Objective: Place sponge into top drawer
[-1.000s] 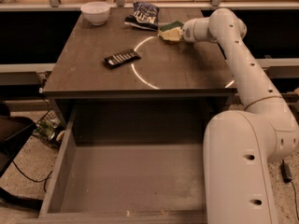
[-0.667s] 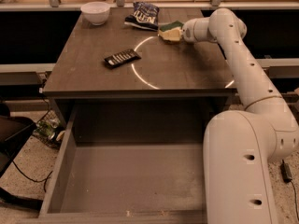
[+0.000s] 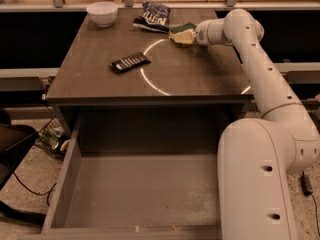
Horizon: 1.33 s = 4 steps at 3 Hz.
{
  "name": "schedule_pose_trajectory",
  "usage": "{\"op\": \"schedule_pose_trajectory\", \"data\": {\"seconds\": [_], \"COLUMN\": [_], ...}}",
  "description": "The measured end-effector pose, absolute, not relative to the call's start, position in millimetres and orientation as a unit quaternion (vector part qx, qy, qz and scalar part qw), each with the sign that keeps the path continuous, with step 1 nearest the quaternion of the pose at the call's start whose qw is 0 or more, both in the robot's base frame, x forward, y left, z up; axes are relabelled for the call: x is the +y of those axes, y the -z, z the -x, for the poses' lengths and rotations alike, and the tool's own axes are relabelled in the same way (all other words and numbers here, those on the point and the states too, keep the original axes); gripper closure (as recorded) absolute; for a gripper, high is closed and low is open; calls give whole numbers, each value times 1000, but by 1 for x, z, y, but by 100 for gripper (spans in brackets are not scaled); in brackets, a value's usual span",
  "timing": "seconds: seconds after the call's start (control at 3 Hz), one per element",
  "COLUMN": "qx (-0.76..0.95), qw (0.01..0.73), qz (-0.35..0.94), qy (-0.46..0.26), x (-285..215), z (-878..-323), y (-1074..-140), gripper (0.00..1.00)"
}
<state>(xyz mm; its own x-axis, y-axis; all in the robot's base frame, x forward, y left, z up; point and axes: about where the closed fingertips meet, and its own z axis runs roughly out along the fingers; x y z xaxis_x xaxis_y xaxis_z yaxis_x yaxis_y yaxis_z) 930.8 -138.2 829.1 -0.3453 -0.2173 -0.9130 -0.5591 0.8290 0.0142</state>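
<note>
- The top drawer (image 3: 62,184) is standing pulled out nearest the camera, below the front edge of the grey cabinet top (image 3: 95,79); I am counting one drawer.
- My white arm (image 3: 265,79) is rising along the drawer's right side and reaching over the cabinet top toward its far right part.
- One flat black rectangular object (image 3: 130,62) is lying left of centre on the top, just beside a thin white arc (image 3: 146,80) marked on the surface.
- My gripper (image 3: 193,35) is sitting at the far right of the top, meeting the sponge (image 3: 181,34); I cannot tell whether I am clamping it or only touching it.
- The one sponge is there at my gripper, green layer uppermost, well apart from the drawer.
- One blue snack bag (image 3: 153,17) is lying just left of the sponge.
- One white bowl (image 3: 102,13) is sitting at the far left corner.
</note>
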Motion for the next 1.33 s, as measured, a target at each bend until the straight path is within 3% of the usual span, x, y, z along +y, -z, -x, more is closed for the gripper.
{"op": "schedule_pose_trajectory", "data": {"seconds": [0.67, 1.33], "qx": [798, 767], "qw": [532, 591], "qz": [252, 248], "qy": [-128, 23], "x": [-141, -166], "z": [-919, -856], "y": [-870, -1020], "gripper": [100, 100]}}
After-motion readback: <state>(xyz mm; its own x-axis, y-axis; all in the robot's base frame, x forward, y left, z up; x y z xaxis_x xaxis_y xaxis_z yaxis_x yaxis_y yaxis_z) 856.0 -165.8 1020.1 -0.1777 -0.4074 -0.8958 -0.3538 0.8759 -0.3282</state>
